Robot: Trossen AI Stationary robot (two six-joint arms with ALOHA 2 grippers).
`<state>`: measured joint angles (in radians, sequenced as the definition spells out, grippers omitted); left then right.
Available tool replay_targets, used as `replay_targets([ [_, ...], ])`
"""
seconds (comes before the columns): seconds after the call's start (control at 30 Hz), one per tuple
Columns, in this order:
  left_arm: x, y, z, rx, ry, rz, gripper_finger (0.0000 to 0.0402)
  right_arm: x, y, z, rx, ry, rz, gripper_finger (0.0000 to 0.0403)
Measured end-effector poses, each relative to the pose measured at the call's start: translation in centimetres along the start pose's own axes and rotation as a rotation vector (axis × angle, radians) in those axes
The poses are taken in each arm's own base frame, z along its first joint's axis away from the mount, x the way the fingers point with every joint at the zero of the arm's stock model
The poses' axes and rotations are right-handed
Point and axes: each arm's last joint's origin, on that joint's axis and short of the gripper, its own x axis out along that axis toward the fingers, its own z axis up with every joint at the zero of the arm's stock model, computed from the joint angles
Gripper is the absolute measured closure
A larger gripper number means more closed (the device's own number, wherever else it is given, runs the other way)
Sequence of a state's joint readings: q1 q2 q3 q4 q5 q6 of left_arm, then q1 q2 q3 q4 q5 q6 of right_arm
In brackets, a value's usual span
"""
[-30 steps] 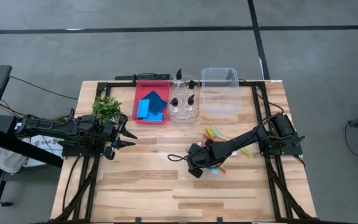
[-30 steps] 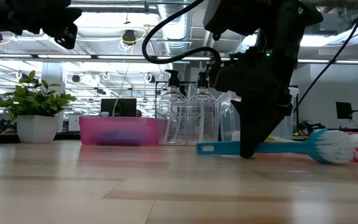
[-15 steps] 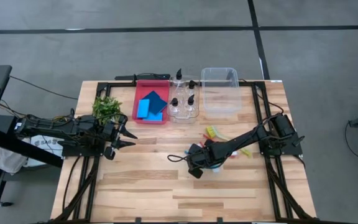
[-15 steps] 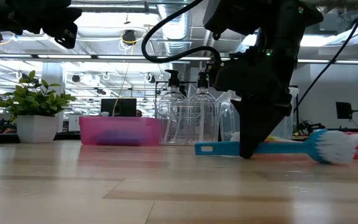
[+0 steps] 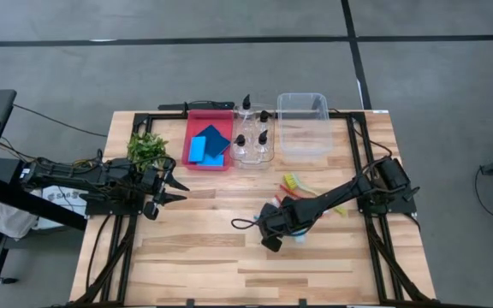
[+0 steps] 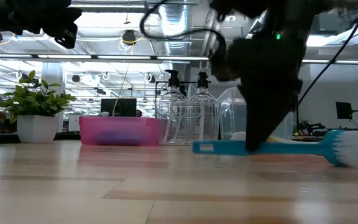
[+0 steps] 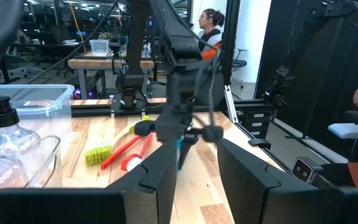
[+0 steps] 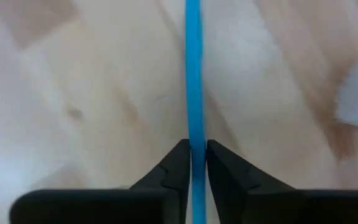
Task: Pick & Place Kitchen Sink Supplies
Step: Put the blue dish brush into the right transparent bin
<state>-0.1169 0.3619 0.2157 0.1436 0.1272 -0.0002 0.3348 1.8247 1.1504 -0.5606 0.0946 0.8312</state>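
Right gripper (image 8: 192,163) clamped on thin blue long-handled brush (image 6: 263,148), low over wooden worktop (image 5: 204,248) middle, toward its right half. Red brush (image 7: 124,151) and yellow-green brush (image 5: 296,182) lie just behind it on the boards. Left gripper (image 5: 175,187) hovers at left edge, fingers parted, holding nothing, beside small leafy plant (image 5: 147,149). Back edge: red bin (image 5: 193,141) with two blue sponges (image 5: 209,144), clear pump bottles (image 5: 253,137), clear plastic bin (image 5: 304,126).

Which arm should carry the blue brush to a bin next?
The right. Its gripper has its jaws already closed on the blue brush handle at mid-table. The left gripper hovers empty by the plant, well away from it.
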Motion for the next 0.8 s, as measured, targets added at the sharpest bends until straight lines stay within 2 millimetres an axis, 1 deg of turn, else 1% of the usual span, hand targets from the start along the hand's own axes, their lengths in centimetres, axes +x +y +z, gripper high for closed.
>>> replay_targets([
  [0.17, 0.0, 0.0, 0.0, 0.0, 0.0, 0.0, 0.0284, -2.2, 1.0, 0.1, -0.039, -0.039, 0.049, 0.0388],
  [0.23, 0.0, 0.0, 0.0, 0.0, 0.0, 0.0, 0.0284, -3.3, 1.4, 0.3, -0.053, -0.067, 0.077, 0.0394],
  [0.3, 0.0, 0.0, 0.0, 0.0, 0.0, 0.0, 0.0284, -4.6, 1.7, 0.4, -0.059, -0.098, 0.103, 0.039],
  [0.43, 0.0, 0.0, 0.0, 0.0, 0.0, 0.0, 0.0284, -7.3, 1.8, 0.7, -0.072, -0.176, 0.143, 0.0367],
  [0.53, 0.0, 0.0, 0.0, 0.0, 0.0, -0.001, 0.0284, -9.6, 1.6, 0.9, -0.085, -0.245, 0.173, 0.0365],
  [0.7, 0.0, 0.0, 0.0, 0.0, 0.0, 0.0, 0.0284, -13.4, 0.2, 1.2, -0.09, -0.387, 0.171, 0.0397],
  [0.8, 0.0, 0.0, 0.0, 0.0, 0.0, 0.0, 0.0284, -15.3, -0.7, 1.3, -0.077, -0.451, 0.172, 0.0398],
])
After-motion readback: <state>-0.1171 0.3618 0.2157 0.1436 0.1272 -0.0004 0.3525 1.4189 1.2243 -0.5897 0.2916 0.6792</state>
